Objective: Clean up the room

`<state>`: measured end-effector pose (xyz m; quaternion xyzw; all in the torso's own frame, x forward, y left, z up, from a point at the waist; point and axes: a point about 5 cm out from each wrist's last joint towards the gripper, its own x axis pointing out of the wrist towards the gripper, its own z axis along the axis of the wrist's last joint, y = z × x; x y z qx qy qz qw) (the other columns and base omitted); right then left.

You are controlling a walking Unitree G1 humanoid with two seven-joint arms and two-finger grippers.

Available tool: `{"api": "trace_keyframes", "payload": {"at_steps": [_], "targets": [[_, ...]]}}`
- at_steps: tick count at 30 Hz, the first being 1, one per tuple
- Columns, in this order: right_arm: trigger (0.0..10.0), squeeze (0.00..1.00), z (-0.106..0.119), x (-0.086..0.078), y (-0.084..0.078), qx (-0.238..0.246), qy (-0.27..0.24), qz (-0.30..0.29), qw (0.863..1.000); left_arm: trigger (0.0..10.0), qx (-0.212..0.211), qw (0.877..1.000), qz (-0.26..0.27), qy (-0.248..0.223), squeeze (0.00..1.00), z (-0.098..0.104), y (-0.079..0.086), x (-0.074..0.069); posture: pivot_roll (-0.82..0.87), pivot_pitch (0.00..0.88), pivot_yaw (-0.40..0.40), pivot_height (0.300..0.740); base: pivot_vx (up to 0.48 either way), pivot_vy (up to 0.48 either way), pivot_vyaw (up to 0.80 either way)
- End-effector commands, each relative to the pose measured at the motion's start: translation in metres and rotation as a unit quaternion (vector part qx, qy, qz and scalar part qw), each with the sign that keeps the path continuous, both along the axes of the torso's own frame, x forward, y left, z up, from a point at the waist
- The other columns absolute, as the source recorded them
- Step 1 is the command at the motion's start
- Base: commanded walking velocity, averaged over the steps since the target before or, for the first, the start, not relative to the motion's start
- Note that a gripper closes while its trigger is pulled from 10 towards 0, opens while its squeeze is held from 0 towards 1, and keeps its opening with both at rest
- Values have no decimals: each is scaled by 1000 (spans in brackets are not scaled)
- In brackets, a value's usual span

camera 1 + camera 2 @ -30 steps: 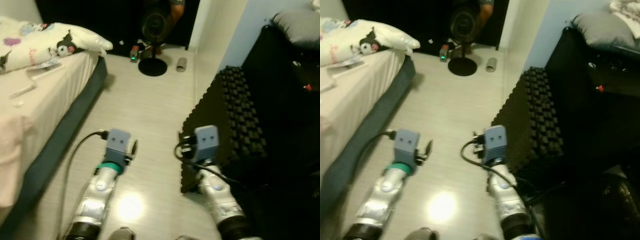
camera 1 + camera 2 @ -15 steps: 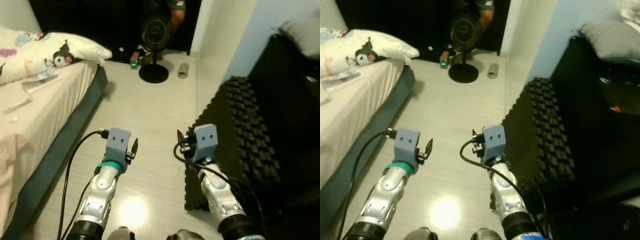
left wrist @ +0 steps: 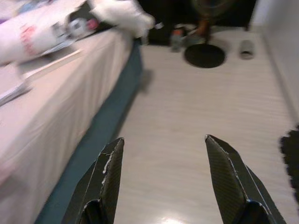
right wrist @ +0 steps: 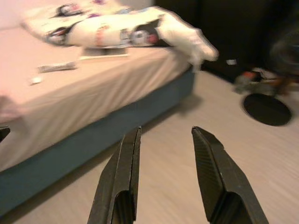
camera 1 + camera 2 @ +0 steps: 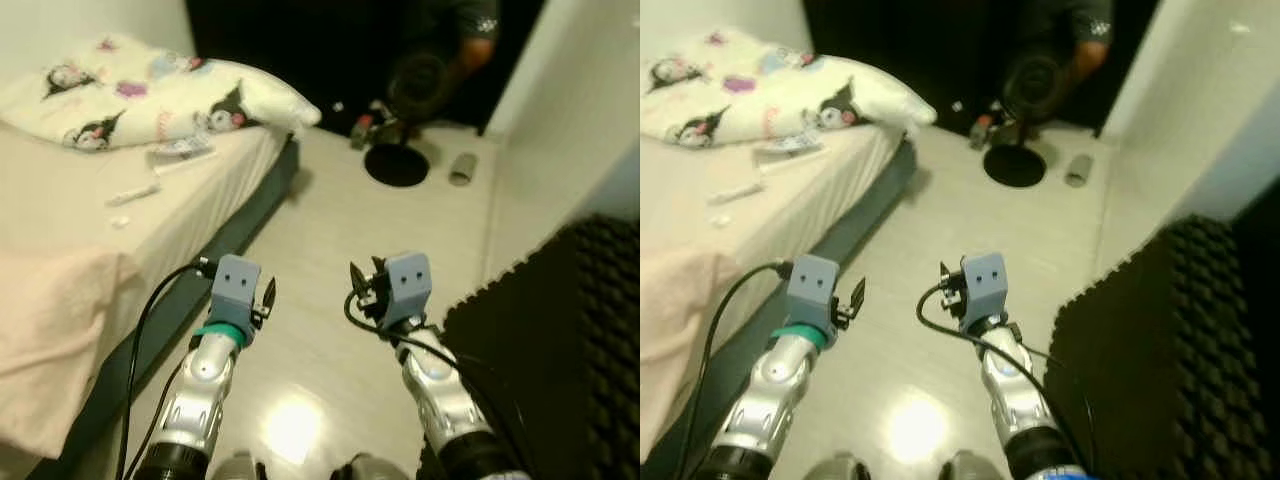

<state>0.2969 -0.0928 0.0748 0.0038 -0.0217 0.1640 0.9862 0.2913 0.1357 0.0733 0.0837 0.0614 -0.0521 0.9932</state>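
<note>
Both empty grippers are hanging over bare floor, left gripper (image 3: 163, 177) and right gripper (image 4: 163, 177) fingers spread, while the small white tube (image 5: 133, 193) is lying lengthwise on the bed (image 5: 60, 240), nearer the left arm

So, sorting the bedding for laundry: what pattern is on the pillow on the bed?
White with black-and-pink cartoon characters on the pillow, lying on the bed; clearest in the left eye view.
</note>
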Motion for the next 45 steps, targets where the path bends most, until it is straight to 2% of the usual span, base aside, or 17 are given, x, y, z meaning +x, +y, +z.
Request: {"api": "trace_keyframes", "payload": {"at_steps": [1, 5, 10, 17, 20, 23, 45], "targets": [[10000, 0, -1, -1, 3, 2, 2, 11, 1000, 10000, 5, 1000, 3, 7, 0, -3, 2, -1, 9, 13, -10, 728, 337, 0, 788], [10000, 0, -2, -3, 6, 4, 5, 26, 1000, 10000, 5, 1000, 3, 7, 0, -3, 2, -1, 9, 13, -10, 728, 335, 0, 784], [10000, 0, -3, -11, 19, 2, 8, 83, 997, 10000, 4, 1000, 3, 6, 0, -3, 1, -1, 9, 14, -9, 728, 322, 0, 779], [10000, 0, -2, -12, 21, 0, 7, 92, 996, 10000, -9, 1000, 1, 4, 0, 0, 0, -1, 11, 17, -9, 728, 121, 0, 775], [10000, 0, -1, -11, 19, 3, 7, 91, 996, 10000, -24, 1000, -4, -3, 0, 3, -2, -2, 12, 17, -9, 728, 0, 0, 0], [10000, 0, -1, -11, 18, 8, 6, 97, 995, 10000, -26, 1000, -4, -3, 0, 4, -2, -2, 12, 17, -8, 728, 0, 0, 169], [10000, 0, 1, -16, 24, 16, 5, 132, 991, 10000, -37, 999, -10, -3, 0, 9, -8, -1, 12, 17, -6, 728, 0, 0, 759]]}}
